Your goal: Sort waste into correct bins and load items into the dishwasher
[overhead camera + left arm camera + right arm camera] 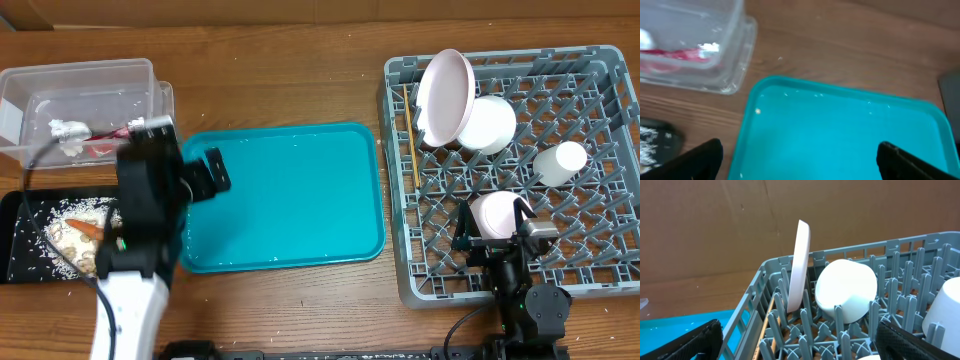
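The clear tub (80, 85) at the back left holds a crumpled paper ball (68, 135) and a red wrapper (105, 148). Rice (62, 245) and a carrot stick (88, 228) lie in the black tray (20, 240). In the grey rack (600, 290) stand a large plate (445, 95), a bowl (487, 125), a cup (560, 162), a small plate (495, 215) and chopsticks (410, 135). My left gripper (800, 160) hangs open and empty over the teal tray's left part. My right gripper (800, 342) is open and empty above the rack's front, near the small plate.
The teal tray (290, 200) lies bare in the middle, apart from a few stray grains. Loose rice is scattered across the black tray. My left arm covers part of that tray. A brown cardboard wall stands behind the rack.
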`<control>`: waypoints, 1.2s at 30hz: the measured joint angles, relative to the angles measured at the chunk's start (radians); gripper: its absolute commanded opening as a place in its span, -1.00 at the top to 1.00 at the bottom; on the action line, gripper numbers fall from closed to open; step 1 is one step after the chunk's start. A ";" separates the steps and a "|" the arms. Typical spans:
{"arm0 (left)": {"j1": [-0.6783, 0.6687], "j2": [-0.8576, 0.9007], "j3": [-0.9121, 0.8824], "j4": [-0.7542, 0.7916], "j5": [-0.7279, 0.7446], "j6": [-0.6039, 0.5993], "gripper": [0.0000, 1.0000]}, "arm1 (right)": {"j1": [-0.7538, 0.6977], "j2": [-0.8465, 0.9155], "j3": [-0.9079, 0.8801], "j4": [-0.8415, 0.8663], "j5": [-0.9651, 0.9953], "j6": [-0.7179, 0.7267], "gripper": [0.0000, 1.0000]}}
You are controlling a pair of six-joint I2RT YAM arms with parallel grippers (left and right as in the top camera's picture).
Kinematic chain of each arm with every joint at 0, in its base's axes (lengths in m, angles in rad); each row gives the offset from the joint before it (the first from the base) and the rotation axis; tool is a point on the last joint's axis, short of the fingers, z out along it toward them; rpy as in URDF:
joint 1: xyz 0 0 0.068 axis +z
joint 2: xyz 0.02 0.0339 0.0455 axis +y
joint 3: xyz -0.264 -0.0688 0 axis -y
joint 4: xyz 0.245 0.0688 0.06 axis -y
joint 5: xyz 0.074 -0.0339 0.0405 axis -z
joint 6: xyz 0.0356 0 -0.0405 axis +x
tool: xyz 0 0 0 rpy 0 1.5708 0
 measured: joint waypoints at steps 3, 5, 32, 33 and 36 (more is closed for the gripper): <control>0.000 -0.111 -0.184 0.173 0.043 0.021 -1.00 | 0.000 0.000 0.000 0.001 0.000 -0.001 -1.00; 0.000 -0.182 -0.302 0.278 0.061 0.027 -1.00 | 0.000 0.000 0.000 0.000 0.000 0.000 -1.00; 0.000 -0.853 -0.810 0.374 0.034 0.031 -0.99 | 0.000 0.000 0.000 0.000 0.000 0.000 -1.00; 0.000 -0.870 -0.810 0.375 0.033 0.031 -1.00 | 0.000 0.000 0.000 0.000 0.000 0.000 -1.00; 0.000 -0.911 -0.810 0.374 0.027 0.031 -1.00 | 0.000 0.000 0.000 0.000 0.000 0.000 -1.00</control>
